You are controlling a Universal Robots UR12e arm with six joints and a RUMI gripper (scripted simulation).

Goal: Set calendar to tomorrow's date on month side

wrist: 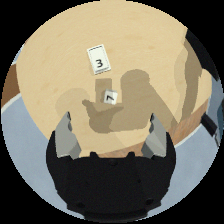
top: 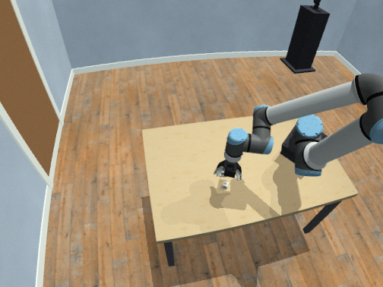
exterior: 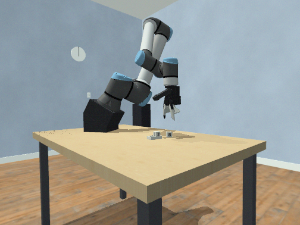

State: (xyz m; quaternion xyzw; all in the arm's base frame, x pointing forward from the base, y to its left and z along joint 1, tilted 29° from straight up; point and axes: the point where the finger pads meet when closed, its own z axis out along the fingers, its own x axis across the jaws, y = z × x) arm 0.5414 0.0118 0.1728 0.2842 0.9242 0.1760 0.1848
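My gripper (top: pixel 228 177) (exterior: pixel 169 118) (wrist: pixel 110 116) is open and empty, high above the table. A small white tray (exterior: pixel 150 137) (wrist: pixel 97 51) stands on the table; in the top view the gripper mostly hides it. One white cube (exterior: pixel 157 134) (wrist: pixel 99 63) sits in one end of the tray, with a 3 on top in the wrist view; the other end is empty. A second white cube (top: pixel 225 185) (exterior: pixel 169 134) (wrist: pixel 110 97) lies on the table beside the tray, apart from it, with a 7 on top. Its side digit in the exterior view is too small to read surely.
The wooden table (top: pixel 178 152) (exterior: pixel 119 155) carries the arm's black base (exterior: pixel 101 119) at one end. Shadows of the arm fall around the loose cube. A black pedestal (top: pixel 307 38) stands on the floor away from the table.
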